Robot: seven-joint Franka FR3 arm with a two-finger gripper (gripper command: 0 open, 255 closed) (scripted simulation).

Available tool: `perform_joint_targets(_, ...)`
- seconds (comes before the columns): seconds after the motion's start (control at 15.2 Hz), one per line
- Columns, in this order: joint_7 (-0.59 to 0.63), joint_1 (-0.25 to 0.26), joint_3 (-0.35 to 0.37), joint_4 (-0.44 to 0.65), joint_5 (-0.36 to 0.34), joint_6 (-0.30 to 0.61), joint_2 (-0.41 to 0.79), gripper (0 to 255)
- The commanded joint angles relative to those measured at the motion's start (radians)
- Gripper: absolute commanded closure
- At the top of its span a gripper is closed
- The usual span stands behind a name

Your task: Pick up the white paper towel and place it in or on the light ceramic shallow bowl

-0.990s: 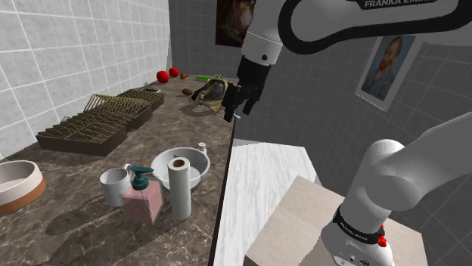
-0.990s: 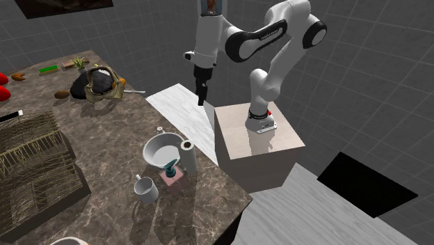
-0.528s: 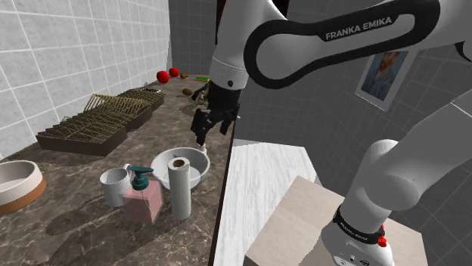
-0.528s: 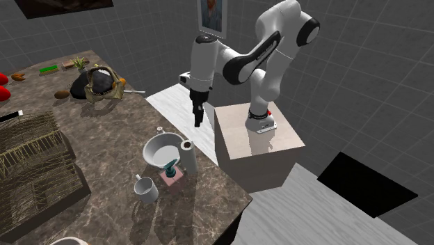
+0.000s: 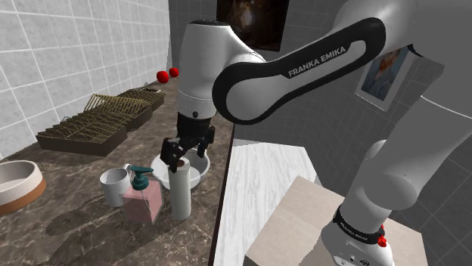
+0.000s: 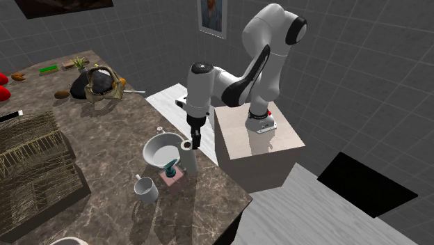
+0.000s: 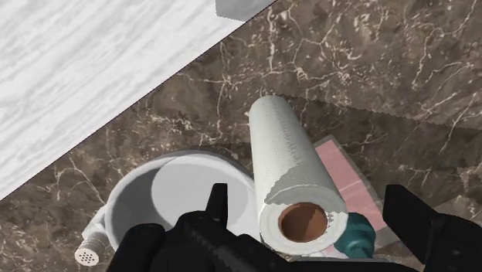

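The white paper towel roll [image 5: 180, 193] stands upright on the dark marble counter, touching the near side of the light shallow bowl [image 5: 198, 172]. My black gripper [image 5: 175, 157] hangs just above the roll's top. In the wrist view the roll [image 7: 290, 174] with its brown core lies between my two fingers, which stand apart and do not touch it, so the gripper [image 7: 317, 224] is open. The bowl [image 7: 166, 193] sits right beside the roll there. From the second exterior view, the gripper [image 6: 195, 143] points down over the roll [image 6: 188, 157] and bowl [image 6: 161, 148].
A pink soap dispenser [image 5: 141, 198] with a teal pump and a white mug [image 5: 115, 185] stand close beside the roll. A wire dish rack [image 5: 98, 121] and a brown-based bowl [image 5: 15, 185] lie further off. A white wooden floor lies below the counter.
The arm has swung down and toward the shoulder view's left, from above the counter's edge to just over the roll. The fingers have stayed open.
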Motion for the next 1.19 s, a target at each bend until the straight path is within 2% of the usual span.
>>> perform_joint_targets(0.0,0.02,-0.005,0.01,0.001,-0.023,0.025,0.032,0)
perform_joint_targets(0.33,0.053,-0.013,0.021,-0.025,-0.069,0.097,0.089,0)
perform_joint_targets(0.86,0.053,-0.012,0.021,-0.025,-0.069,0.097,0.089,0)
perform_joint_targets(0.92,0.053,-0.012,0.021,-0.025,-0.069,0.097,0.089,255)
perform_joint_targets(1.12,0.053,-0.012,0.021,-0.025,-0.068,0.097,0.088,255)
